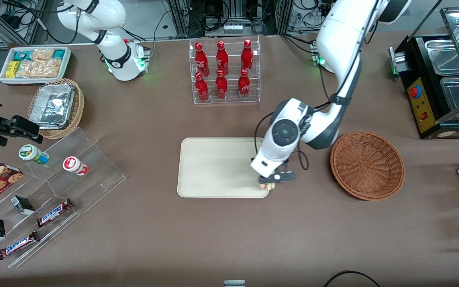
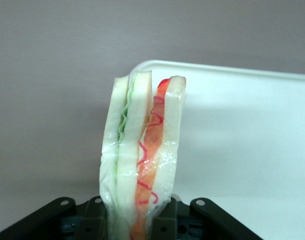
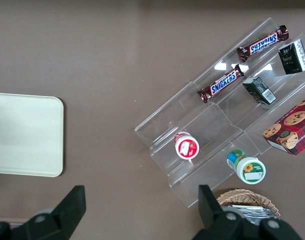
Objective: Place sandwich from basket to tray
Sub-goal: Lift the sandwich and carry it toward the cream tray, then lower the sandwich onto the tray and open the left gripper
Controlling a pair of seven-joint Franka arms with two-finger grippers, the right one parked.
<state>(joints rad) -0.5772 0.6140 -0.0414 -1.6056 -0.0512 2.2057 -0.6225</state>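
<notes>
I have the sandwich point(image 2: 140, 160) pinched on its bread faces between the fingers of the left gripper point(image 1: 268, 182), held edge-on so the green and red filling layers show along its edge in the wrist view. It hangs over the corner of the tray point(image 1: 213, 167) that lies nearest the front camera at the working arm's end, seemingly just above the rim and not yet resting on anything. The basket point(image 1: 367, 165) sits beside the tray toward the working arm's end, and I see nothing left in it, so I judge the pick and most of the carry done and the placing step in hand. Next I would bring the sandwich farther in over the flat of the tray, lower it until it touches, and only then spread the fingers; letting go here risks it tipping off the rim onto the table. Counting: one sandwich, two baskets, one tray. Farther from the camera, a clear rack point(image 1: 224, 71) holds six red bottles in two rows of three. Toward the parked arm's end, two Snickers bars point(image 1: 54, 212) lie on a clear stepped stand.
</notes>
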